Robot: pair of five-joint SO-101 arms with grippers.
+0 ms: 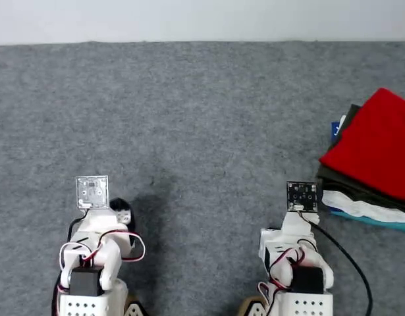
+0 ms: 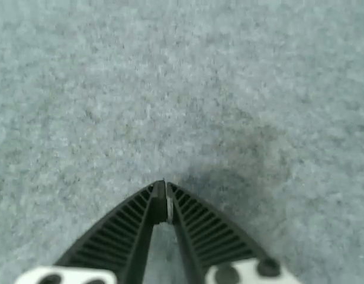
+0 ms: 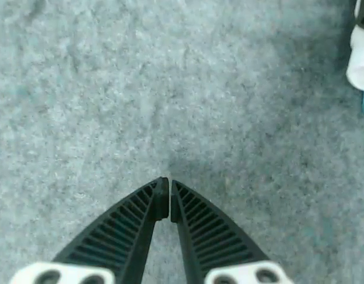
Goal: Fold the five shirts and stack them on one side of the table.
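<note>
high view: a stack of shirts lies folded at the right-hand edge of the grey, felt-like worktop, partly cut off by the picture's border. the top layer is a red shirt, folded flat, with a smooth face. beneath it is a dark shirt, olive to black, whose edge steps out toward the middle of the worktop. whether this dark band is one garment or two cannot be told. below that comes a white shirt with a slightly rumpled folded edge. at the bottom is a teal shirt, seen as a thin strip touching the worktop. a small blue patch shows at the stack's far inner corner, beside the red layer; what it belongs to cannot be told.

the left arm and the right arm sit side by side at the near edge. the stack is just beside the right arm and well apart from the left. a black cable runs from the right arm toward the near edge.

left wrist view: the left tool points down at the grey worktop. its two ribbed black fingers are closed tip to tip, with nothing between them.

right wrist view: the right tool is likewise closed, with only a hairline between the tips, and grips nothing. the white and teal edges of the stack appear off to one side, apart from the tool.
</note>
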